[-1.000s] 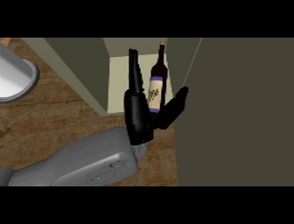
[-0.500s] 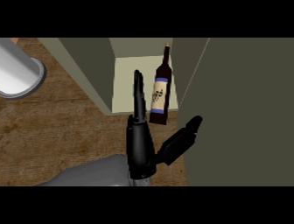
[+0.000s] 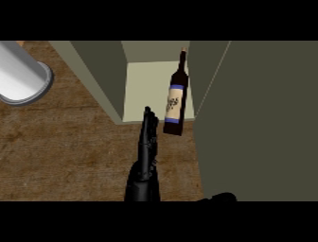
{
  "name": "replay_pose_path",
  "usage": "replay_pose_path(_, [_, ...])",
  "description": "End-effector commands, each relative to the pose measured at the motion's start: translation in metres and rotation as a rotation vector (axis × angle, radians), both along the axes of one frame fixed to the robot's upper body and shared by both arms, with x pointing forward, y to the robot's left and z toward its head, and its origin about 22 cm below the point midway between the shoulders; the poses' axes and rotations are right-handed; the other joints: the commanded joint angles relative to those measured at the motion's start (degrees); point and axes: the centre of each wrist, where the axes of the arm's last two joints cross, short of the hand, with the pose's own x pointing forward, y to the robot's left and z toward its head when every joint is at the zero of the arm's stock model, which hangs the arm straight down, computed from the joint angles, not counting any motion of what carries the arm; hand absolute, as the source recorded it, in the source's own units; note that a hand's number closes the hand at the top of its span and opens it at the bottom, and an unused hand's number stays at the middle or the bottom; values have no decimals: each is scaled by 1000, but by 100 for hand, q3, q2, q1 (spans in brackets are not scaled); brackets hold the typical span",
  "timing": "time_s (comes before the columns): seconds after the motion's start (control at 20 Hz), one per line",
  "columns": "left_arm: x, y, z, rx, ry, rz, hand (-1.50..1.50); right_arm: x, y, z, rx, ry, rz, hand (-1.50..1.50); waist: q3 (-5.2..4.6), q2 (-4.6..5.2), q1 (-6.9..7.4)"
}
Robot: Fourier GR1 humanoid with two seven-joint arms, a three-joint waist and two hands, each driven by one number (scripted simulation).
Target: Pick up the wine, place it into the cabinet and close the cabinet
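You see the left hand (image 3: 145,156) at the lower middle of the head view, its fingers straight and together, pointing up toward the cabinet (image 3: 99,71); it is open and holds nothing. The wine (image 3: 175,99) stands just beyond the fingertips and slightly to their right, apart from them, with a narrow gap between. The bottle is on the pale shelf floor (image 3: 144,90) inside the cabinet, its base at the front edge of this floor and its neck leaning toward the back. To the right of the hand and of the bottle you have the large dark cabinet door (image 3: 273,123), which stands open; its inner edge runs very near the bottle's right side, so there is little room on that side. To the left of the fingers the cabinet's side wall ends, and past it the wooden counter (image 3: 57,146) lies open and gives wide room. Far to the upper left of the hand a white cylinder (image 3: 12,71) comes into view; its near end is round and rimmed. A dark thumb tip (image 3: 221,196) shows at the lower edge, right of the hand.
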Motion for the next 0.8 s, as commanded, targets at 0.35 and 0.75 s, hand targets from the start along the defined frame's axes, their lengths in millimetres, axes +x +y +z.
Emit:
replay_pose_path(0.35, [-60,46,-8,-17,34,-40,150,-14,-20,9,-79,5,-57,-150,1,-51,128])
replay_pose_path(0.75, [-64,69,-5,61,50,-97,150,-9,-23,0,-309,30,173,150,-4,-49,200])
